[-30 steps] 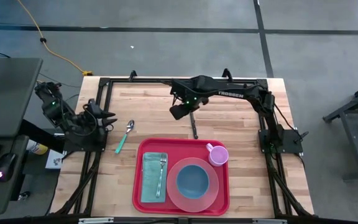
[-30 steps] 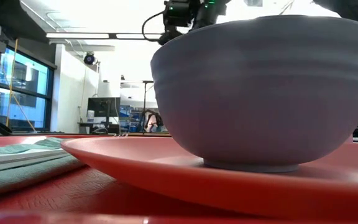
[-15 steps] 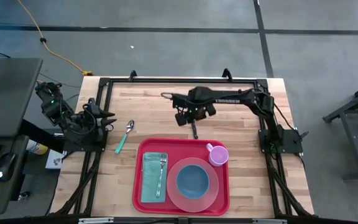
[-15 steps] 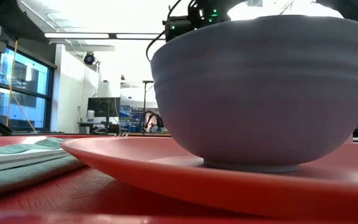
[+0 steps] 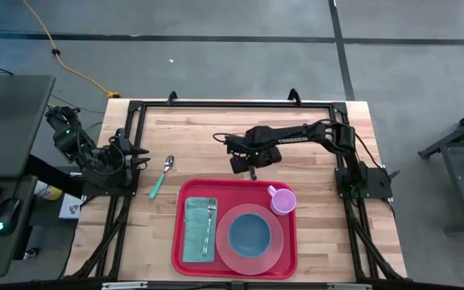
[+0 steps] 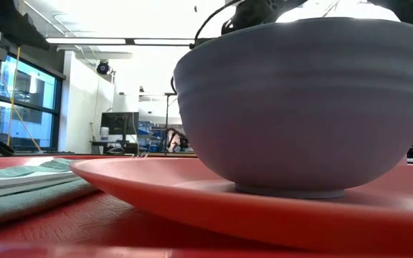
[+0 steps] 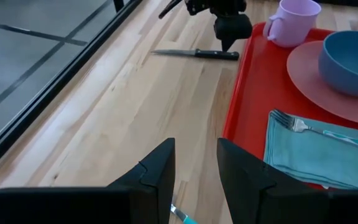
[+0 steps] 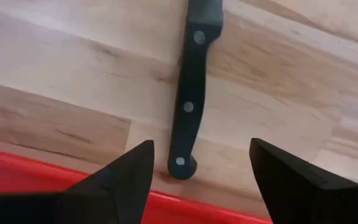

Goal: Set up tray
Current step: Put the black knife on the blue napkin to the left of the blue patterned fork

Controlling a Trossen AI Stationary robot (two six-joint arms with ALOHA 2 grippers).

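Where a second ago it hung higher, the right tool point(image 8: 197, 171) has dropped over the knife point(image 8: 191, 99) just beyond the tray point(image 5: 180, 242), fingers spread; bare counter point(image 5: 200, 137) lies beyond; left tool point(image 7: 194, 165) waits part-open, left of the tray; one knife, one spoon point(image 5: 161, 176), one tray near the counter's front edge.

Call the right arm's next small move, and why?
Probably lower straight down and close on the knife handle. The right gripper has its jaws open, straddling the black handle, which lies flat on the table just outside the tray rim. The knife isn't on the tray yet.
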